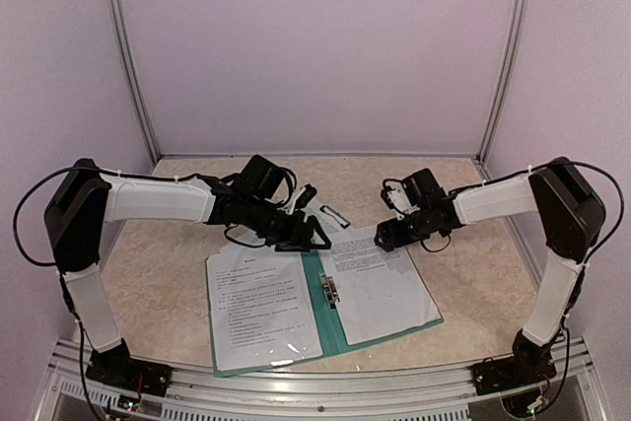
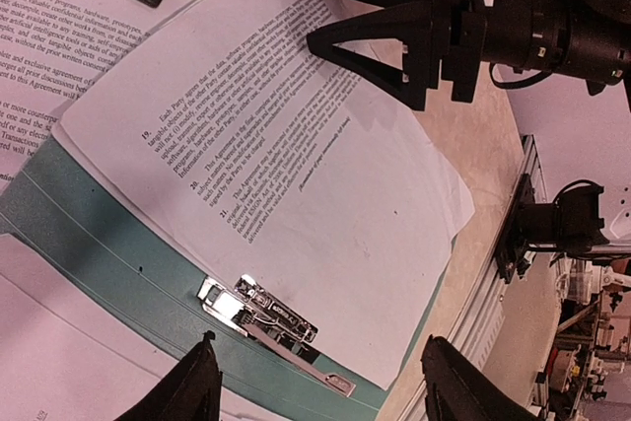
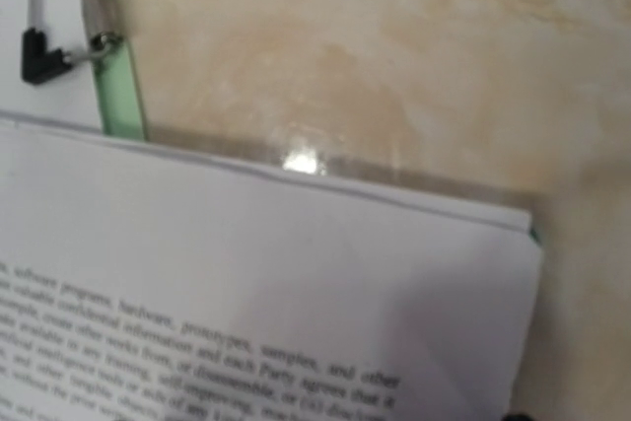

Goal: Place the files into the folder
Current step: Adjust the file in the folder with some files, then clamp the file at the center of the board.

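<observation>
1. Left jaws stand wide apart and empty, by the far end of the opened dark teal card folder (image 1: 333,330), near its small metal spine clip (image 2: 266,322).
2. White printed paper sheets (image 1: 261,308) lie on both folder halves, below both jaws.
3. Right jaws are parted too, gripping nothing, above the right-hand sheet (image 1: 385,283) at its far edge, over the beige marbled surface (image 1: 168,273).

The files (image 1: 261,308) hide most of the folder (image 1: 333,330)

The top paper sheet (image 2: 325,204) has small black print with parts numbered 19, 20 and 21. Part 19 starts "Each Party agrees that". Up close, a sheet (image 3: 246,273) reads "software programs, hardware, prototypes, samples, and other".
</observation>
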Motion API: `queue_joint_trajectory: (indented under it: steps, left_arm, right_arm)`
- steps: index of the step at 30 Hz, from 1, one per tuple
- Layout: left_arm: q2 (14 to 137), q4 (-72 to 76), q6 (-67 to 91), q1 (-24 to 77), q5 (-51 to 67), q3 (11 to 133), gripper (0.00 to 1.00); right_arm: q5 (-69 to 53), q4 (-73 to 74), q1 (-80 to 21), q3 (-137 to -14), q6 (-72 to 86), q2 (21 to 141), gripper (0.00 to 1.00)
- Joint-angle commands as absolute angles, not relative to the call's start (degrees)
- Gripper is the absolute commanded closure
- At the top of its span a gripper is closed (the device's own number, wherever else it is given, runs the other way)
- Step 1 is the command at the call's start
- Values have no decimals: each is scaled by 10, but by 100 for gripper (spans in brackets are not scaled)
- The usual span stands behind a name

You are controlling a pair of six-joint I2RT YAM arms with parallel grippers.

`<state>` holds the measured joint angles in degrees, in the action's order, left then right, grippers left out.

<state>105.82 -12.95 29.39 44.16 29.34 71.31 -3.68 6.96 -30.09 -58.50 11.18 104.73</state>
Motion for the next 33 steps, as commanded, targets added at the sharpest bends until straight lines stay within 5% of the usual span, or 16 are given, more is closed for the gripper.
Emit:
queue_joint_trajectory:
  steps: [1, 33]
  left_arm:
    - [1058, -142, 287, 437, 286, 720, 33]
    - [1048, -122, 300, 433, 264, 698, 32]
  right_arm:
    - [-54, 57, -296, -598, 104, 1064, 21]
    - [-95, 66, -326, -571, 127, 910, 26]
